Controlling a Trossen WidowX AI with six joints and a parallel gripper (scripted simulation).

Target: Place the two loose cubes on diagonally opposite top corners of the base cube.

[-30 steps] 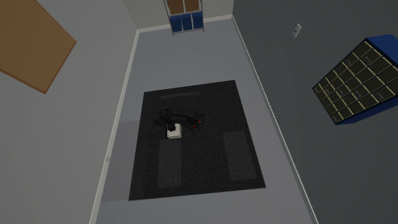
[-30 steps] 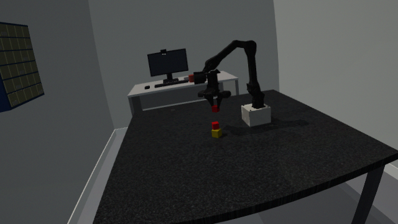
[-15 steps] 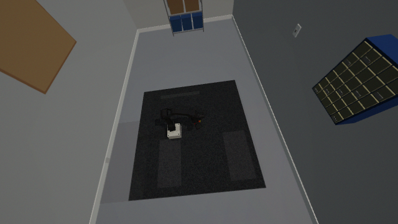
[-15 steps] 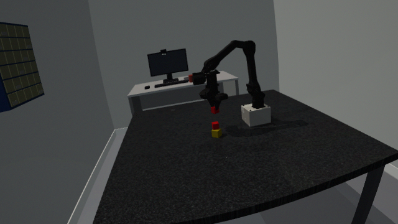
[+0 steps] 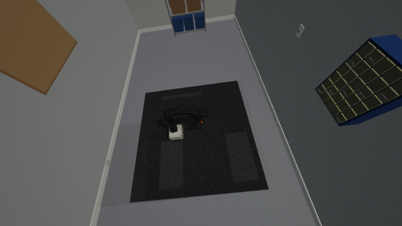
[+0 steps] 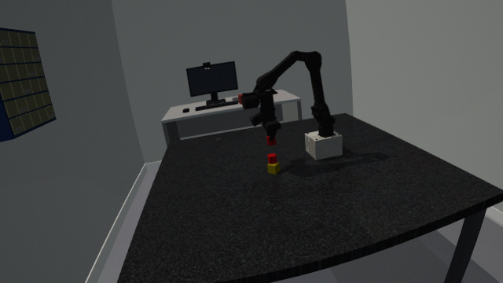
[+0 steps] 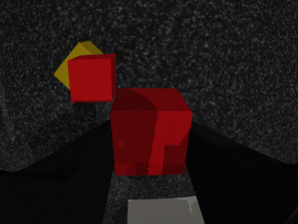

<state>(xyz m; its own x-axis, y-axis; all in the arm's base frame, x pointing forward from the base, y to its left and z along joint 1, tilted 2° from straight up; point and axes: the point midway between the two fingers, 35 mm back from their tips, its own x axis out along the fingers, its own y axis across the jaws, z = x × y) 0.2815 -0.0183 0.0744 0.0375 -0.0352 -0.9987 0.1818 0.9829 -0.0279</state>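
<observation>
The yellow base cube [image 6: 273, 169] [image 7: 62, 74] stands on the dark table. One red cube [image 6: 272, 159] [image 7: 91, 80] rests level on top of it, set off toward one corner, and hides much of its top in the wrist view. My gripper [image 6: 272, 137] [image 7: 148, 128] is shut on the other red cube [image 6: 271, 141] [image 7: 135, 145]. It holds this cube in the air above the stack, with a clear vertical gap in the exterior view. In the wrist view the stack lies up and left of the held cube. In the top view the cubes are too small to tell apart.
The arm's white base box [image 5: 176, 134] [image 6: 327, 147] stands on the black table [image 5: 204, 163] [image 6: 236, 220], to the right of the stack in the exterior view. A desk [image 6: 173, 114] with a monitor [image 6: 212, 79] and keyboard stands beyond the table.
</observation>
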